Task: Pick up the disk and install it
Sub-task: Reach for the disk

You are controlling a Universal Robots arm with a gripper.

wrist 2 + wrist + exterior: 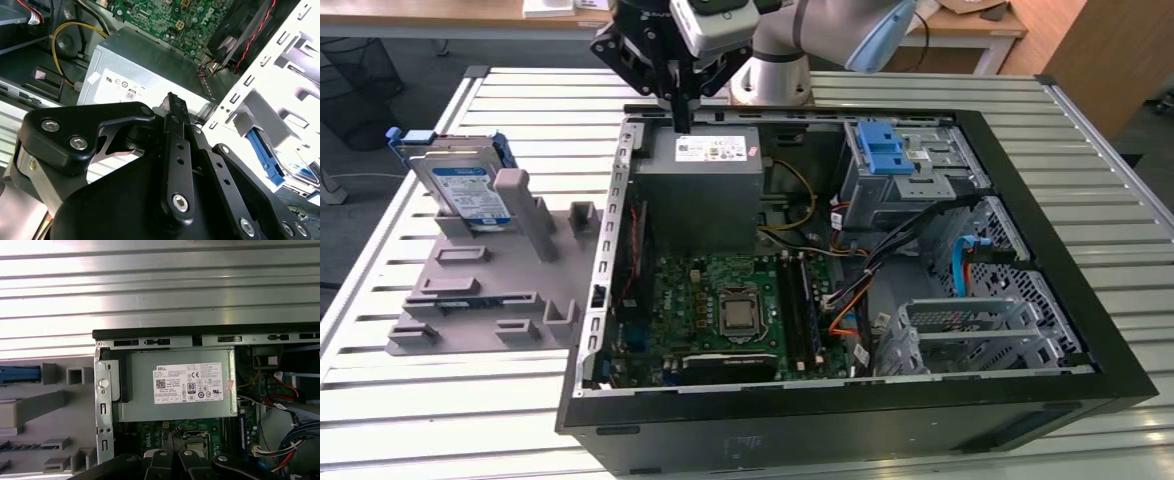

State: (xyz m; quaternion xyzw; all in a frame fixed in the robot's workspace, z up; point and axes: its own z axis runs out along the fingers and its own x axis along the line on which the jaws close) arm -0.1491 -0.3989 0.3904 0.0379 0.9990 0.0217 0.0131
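A slatted metal table (400, 420) in a workshop with wooden desks behind it carries an open black computer case (854, 430) lying on its side, green motherboard (720, 310) facing up. From my remote station I see the gripper (680, 122) hanging over the case's far rim, its tip just above the far edge of the grey power-supply box (700, 185). I cannot tell whether it touches. The black fingers (172, 115) are pressed together into a single point and pinch nothing.

The disk (464, 190) stands on edge outside the case, at the exterior view's left, propped in a grey moulded fixture (467, 300) on the table. Its blue-and-white label faces the camera and its blue carrier frame shows at the top. It is well apart from the gripper.

Inside the case a blue plastic latch (887, 150) sits on a metal cage beyond the power-supply box, at the exterior view's right, with bundled cables (907, 245) trailing below it. In both wrist views the box's white sticker lies just off the claw's tip.
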